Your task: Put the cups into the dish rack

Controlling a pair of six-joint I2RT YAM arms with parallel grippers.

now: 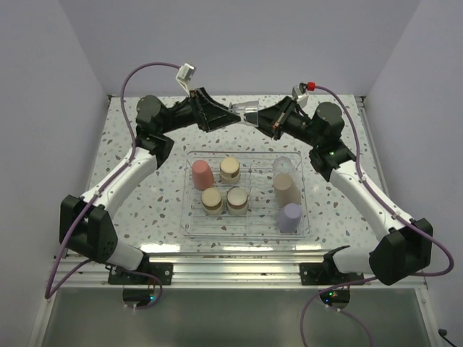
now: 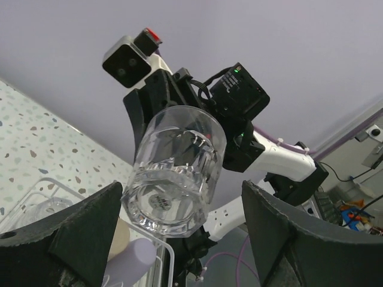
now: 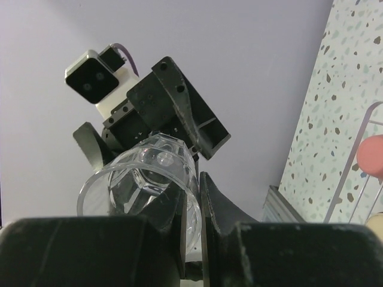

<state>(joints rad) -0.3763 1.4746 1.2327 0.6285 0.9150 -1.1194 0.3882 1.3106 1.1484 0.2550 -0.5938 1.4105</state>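
Top view: bright, even, diffuse overhead light; shadows on the table (image 1: 145, 210) soft and faint, a white glare strip just below the dish rack (image 1: 189, 195). Wrist views: clear cup (image 2: 173, 173) sharp, with small highlights; fingers (image 2: 60, 239) at the lower frame edge dark, underexposed, slightly soft.

A white table (image 1: 163, 210) flecked with dark and tan chips fills the middle of the overhead view, closed in by a plain pale-lilac back wall (image 1: 239, 43) at 12 o'clock and matching side walls (image 1: 43, 108) at 9 and 3 o'clock. Along its edge at 6 o'clock runs a silver metal rail (image 1: 239, 264), with a dull grey panel (image 1: 231, 318) below that. In the left wrist view a white wall socket (image 2: 375, 130) shows at 3 o'clock and a blurred clutter of coloured items (image 2: 359, 215) at 4 o'clock.
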